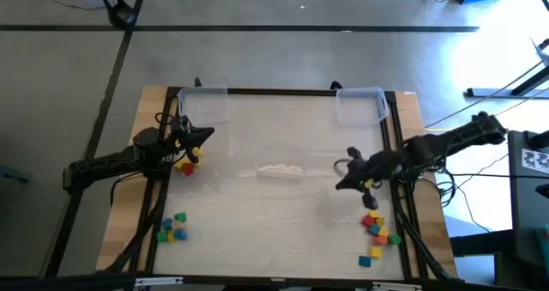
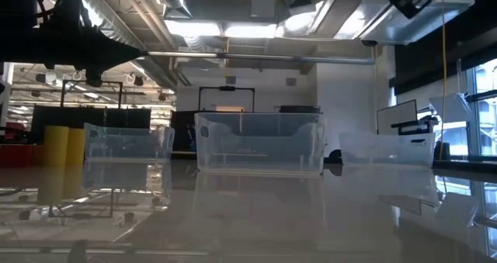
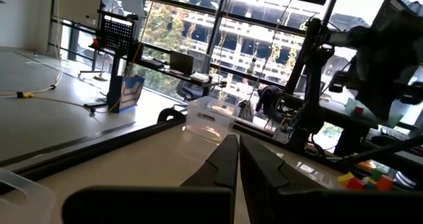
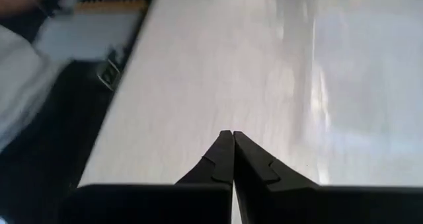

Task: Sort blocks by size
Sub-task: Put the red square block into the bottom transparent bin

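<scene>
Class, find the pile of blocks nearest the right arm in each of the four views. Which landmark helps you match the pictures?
High view: the block pile lies near the table's lower right edge.
Low view: not in it.
Left wrist view: the pile lies across the table, below the other arm.
Right wrist view: not in it.
Shared landmark: the right arm, beside the pile.

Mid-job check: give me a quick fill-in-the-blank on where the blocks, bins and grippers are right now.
1. Both the left gripper and the right gripper have their fingers ____.
2. Clear bins on the table: two at the far corners, one in the ____.
3. The blocks near the table's front left corner lie in a small ____.
4. Neither gripper holds a ____.

Missing words: shut; middle; cluster; block
</scene>
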Controlling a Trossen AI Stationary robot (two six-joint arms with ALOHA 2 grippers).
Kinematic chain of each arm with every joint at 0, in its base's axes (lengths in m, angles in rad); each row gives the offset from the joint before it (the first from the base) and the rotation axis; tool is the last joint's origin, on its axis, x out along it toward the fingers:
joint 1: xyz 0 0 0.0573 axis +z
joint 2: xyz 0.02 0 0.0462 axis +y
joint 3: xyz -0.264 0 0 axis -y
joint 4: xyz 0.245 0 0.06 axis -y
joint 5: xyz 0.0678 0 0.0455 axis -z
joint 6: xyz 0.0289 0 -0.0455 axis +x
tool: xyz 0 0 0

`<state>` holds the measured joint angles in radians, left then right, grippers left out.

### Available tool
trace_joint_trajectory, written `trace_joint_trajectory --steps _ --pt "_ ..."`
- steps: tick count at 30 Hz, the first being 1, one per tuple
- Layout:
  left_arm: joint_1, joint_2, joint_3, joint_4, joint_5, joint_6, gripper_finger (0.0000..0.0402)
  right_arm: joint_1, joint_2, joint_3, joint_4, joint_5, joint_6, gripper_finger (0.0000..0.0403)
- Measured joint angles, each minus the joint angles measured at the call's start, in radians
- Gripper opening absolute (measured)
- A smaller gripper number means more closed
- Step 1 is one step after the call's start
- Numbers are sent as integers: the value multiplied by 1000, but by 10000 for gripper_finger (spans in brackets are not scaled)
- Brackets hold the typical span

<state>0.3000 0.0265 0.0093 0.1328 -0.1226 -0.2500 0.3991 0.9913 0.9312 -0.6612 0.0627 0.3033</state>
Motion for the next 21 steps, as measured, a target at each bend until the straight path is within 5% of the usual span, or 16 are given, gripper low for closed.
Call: trace_joint_trajectory --steps 8,21 --pt "0 0 0 14 0 3 5 139 139 24 -211 24 344 5" --pt "0 0 0 -3 0 -11 5 303 155 -16 -400 27 933 5"
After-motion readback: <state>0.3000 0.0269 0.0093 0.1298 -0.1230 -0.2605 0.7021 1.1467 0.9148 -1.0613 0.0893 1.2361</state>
